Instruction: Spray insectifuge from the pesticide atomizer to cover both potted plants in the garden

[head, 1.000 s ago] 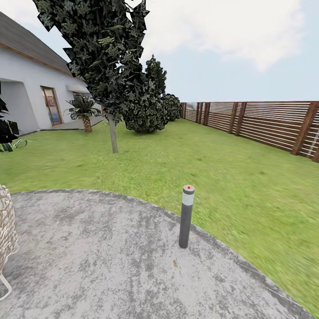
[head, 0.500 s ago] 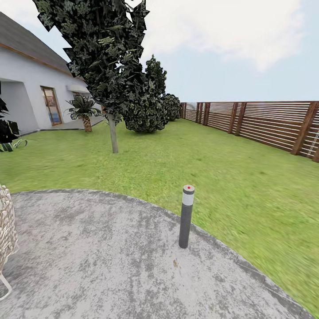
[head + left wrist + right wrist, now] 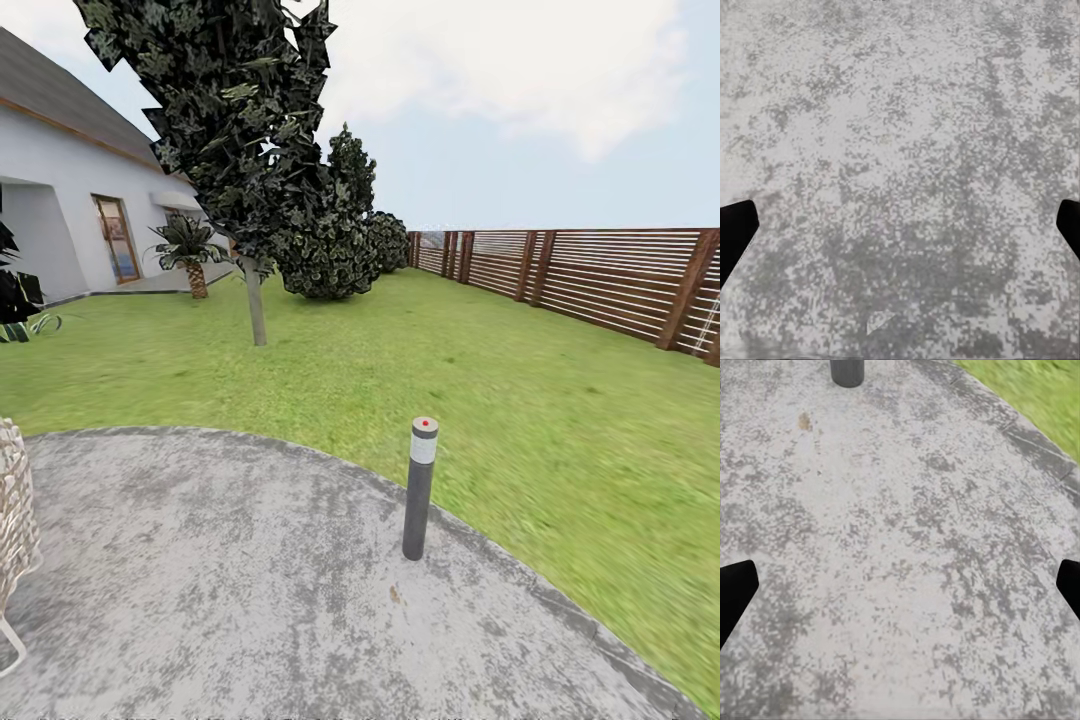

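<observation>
patio: round grey slab (image 3: 220,580) fills the foreground, lawn (image 3: 480,370) beyond it
bollard lamp: grey post (image 3: 420,488), red dot on top, upright near the patio edge; its base (image 3: 847,370) shows in the right wrist view
chair: wicker edge (image 3: 14,520) at far left
trees: dark tree (image 3: 235,130) and shrubs (image 3: 335,240) mid-lawn
fence: brown slats (image 3: 600,280) along the right
house: white wall, door (image 3: 117,238), small palm (image 3: 187,245) beside it
left claw: (image 3: 900,225) fingers wide apart, nothing between, over bare patio
right claw: (image 3: 900,585) fingers wide apart, nothing held, over patio near the lawn edge
atomizer, potted plants: can't tell where from these views
</observation>
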You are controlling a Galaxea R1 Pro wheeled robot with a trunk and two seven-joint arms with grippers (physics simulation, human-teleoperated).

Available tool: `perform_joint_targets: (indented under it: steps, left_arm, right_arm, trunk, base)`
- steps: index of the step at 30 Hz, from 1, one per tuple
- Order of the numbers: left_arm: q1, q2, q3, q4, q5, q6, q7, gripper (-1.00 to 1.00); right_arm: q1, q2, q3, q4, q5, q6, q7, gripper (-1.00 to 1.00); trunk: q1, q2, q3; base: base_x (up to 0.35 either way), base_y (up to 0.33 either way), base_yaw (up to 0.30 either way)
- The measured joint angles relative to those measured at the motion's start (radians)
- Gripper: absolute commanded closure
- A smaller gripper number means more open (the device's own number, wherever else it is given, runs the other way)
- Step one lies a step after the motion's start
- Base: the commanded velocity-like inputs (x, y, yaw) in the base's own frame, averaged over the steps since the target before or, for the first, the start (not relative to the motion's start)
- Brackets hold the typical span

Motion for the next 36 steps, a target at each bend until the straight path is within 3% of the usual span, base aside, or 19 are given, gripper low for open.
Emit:
perform_joint_targets:
  steps: [2,5,14,27,36]
  left_arm:
    - [0.000,0.002,0.036,0.003,-0.006,-0.005,-0.001,-1.00]
    - [0.000,0.002,0.047,0.006,-0.011,-0.006,-0.004,-1.00]
    - [0.000,0.002,0.050,0.007,-0.013,-0.007,-0.010,-1.00]
    - [0.000,0.001,0.050,0.007,-0.013,-0.007,-0.011,-1.00]
    - [0.000,0.001,0.050,0.007,-0.012,-0.007,-0.011,-1.00]
  right_arm:
    - [0.000,0.001,0.000,0.000,-0.001,0.000,0.000,-1.00]
    - [0.000,0.002,0.000,-0.002,-0.001,0.000,0.000,-1.00]
    - [0.000,0.003,0.000,-0.001,0.000,0.000,0.000,-1.00]
    - [0.000,0.002,0.005,0.000,0.005,-0.003,0.000,-1.00]
    - [0.000,0.004,0.006,0.001,0.005,-0.003,0.000,-1.00]
  trunk:
    - [0.000,0.000,0.000]
    - [0.000,0.000,0.000]
    - [0.000,0.000,0.000]
    - [0.000,0.000,0.000]
    - [0.000,0.000,0.000]
  base:
    - [-0.130,-0.212,0.000]
    - [-0.164,-0.228,0.000]
    - [-0.186,-0.204,0.000]
    - [-0.024,-0.017,0.002]
    - [0.000,0.000,0.225]
